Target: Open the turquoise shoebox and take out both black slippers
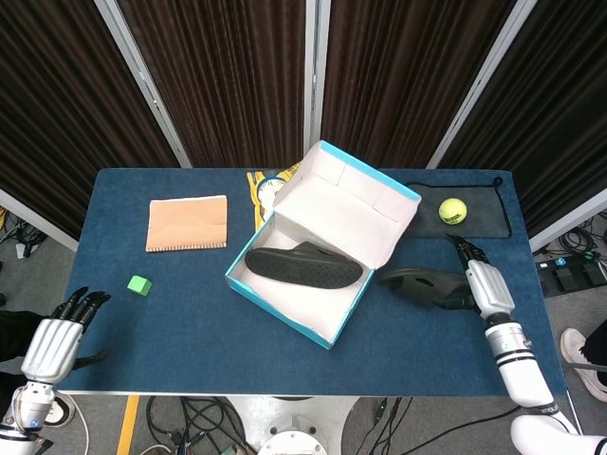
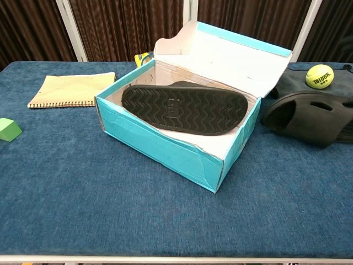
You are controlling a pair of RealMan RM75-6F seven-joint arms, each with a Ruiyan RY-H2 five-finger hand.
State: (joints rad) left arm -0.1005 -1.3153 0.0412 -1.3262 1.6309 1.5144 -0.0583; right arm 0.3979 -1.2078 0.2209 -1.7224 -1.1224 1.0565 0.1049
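The turquoise shoebox point(image 1: 285, 296) point(image 2: 160, 141) stands open mid-table, its lid tipped back. One black slipper point(image 1: 303, 267) point(image 2: 185, 109) lies in it sole up. The other black slipper point(image 1: 417, 284) point(image 2: 306, 116) lies flat on the table just right of the box. My right hand point(image 1: 482, 284) sits against that slipper's right end, its fingers stretched away toward the far side and gripping nothing. My left hand point(image 1: 59, 332) hangs off the table's front left corner, fingers apart and empty. The chest view shows neither hand clearly.
A tan notebook point(image 1: 187, 223) point(image 2: 73, 88) and a small green cube point(image 1: 139, 283) point(image 2: 8, 129) lie on the left. A tennis ball point(image 1: 452, 209) point(image 2: 320, 76) rests on a black mat point(image 1: 484, 220) at the back right. Yellow packaging point(image 1: 266, 188) sits behind the box.
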